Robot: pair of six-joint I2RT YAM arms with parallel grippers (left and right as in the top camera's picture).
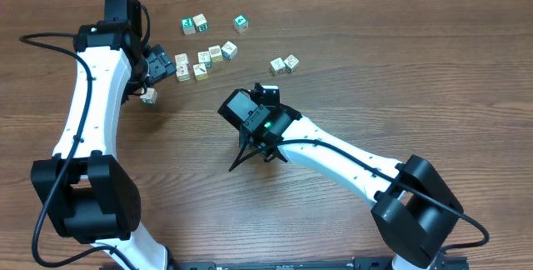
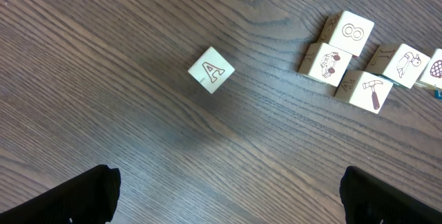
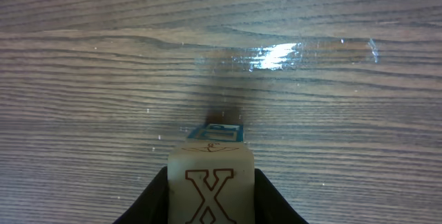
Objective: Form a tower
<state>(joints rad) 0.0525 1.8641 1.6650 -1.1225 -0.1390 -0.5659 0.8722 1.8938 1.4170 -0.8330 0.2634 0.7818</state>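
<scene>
**A:** While the overhead camera is looking down, what is it catching?

**B:** The right gripper (image 1: pixel 266 95) is hovering near the middle of the table (image 1: pixel 400 45) and covering whatever is standing beneath it. Ten or so loose cubes (image 1: pixel 204 56) are lying toward the far edge, left of centre. I judge that most of the stacking is still waiting.

**A:** What is the left wrist view showing?

**B:** The left gripper (image 2: pixel 228 177) is hanging wide open and gripping nothing. Beyond it a cube is reading "A" (image 2: pixel 211 70). Apart from that one, a cluster is showing a figure eight (image 2: pixel 351 32), a hammer (image 2: pixel 371 91) and a bird (image 2: pixel 407 65).

**A:** And the right wrist view?

**B:** The fingers are clamping a cube printed with a red "X" (image 3: pixel 210 193). It appears to be hanging above a teal-edged cube (image 3: pixel 215 133), not yet stacked on it. Lowering it, letting go and adding more cubes are what is remaining.
</scene>
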